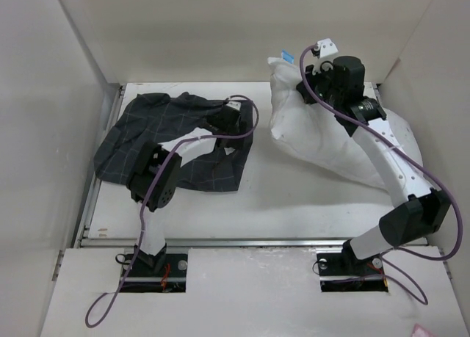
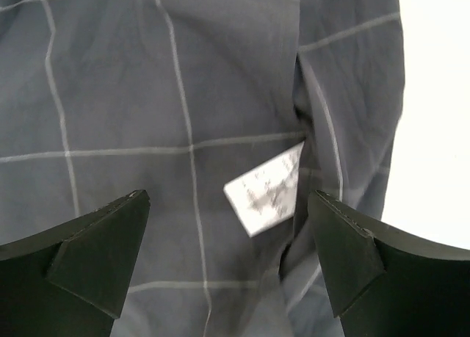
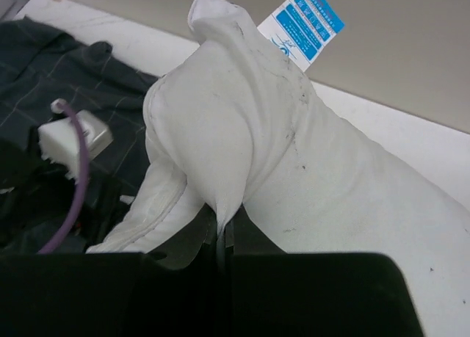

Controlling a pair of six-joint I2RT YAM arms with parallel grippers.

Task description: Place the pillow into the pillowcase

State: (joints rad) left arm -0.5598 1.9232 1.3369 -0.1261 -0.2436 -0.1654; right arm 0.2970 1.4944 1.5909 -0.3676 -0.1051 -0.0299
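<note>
The dark grey grid-patterned pillowcase point(image 1: 169, 142) lies crumpled on the left of the table. My left gripper point(image 1: 224, 128) hovers over its right part, open and empty. In the left wrist view the gripper point(image 2: 229, 241) has its jaws wide apart over the pillowcase cloth point(image 2: 132, 95), with a small white label point(image 2: 266, 189) by a fold. The off-white pillow point(image 1: 308, 135) lies at the right. My right gripper point(image 1: 305, 86) is shut on a pinch of its upper left corner, which is pulled up. In the right wrist view the gripper point(image 3: 224, 230) holds the pillow point(image 3: 330, 175).
A blue and white tag point(image 3: 302, 23) sticks out of the pillow's raised corner. White walls enclose the table at the back point(image 1: 220, 29), left and right. The pillowcase point(image 3: 59, 73) and the left arm's wrist camera point(image 3: 73, 135) show in the right wrist view.
</note>
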